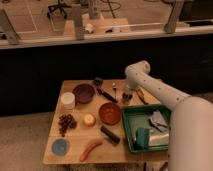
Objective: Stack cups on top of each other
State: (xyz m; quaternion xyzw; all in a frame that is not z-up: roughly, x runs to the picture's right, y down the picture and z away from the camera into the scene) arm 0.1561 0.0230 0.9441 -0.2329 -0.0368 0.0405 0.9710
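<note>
The low light-blue cup [60,146] sits at the table's front left corner, far from the arm. My gripper [126,94] is down at the table's back right, between a dark utensil and a banana. A small dark, shiny thing sits right at the gripper's tip. It may be the steel cup, but I cannot tell, nor whether it is held. The white arm [150,82] reaches in from the right.
A purple bowl [83,93], a white container [67,100], a red-brown bowl [110,113], grapes [66,122], a carrot-like stick [90,148] and a black cylinder [110,134] lie on the table. A green tray [131,131] stands at the front right. A banana [141,96] lies right of the gripper.
</note>
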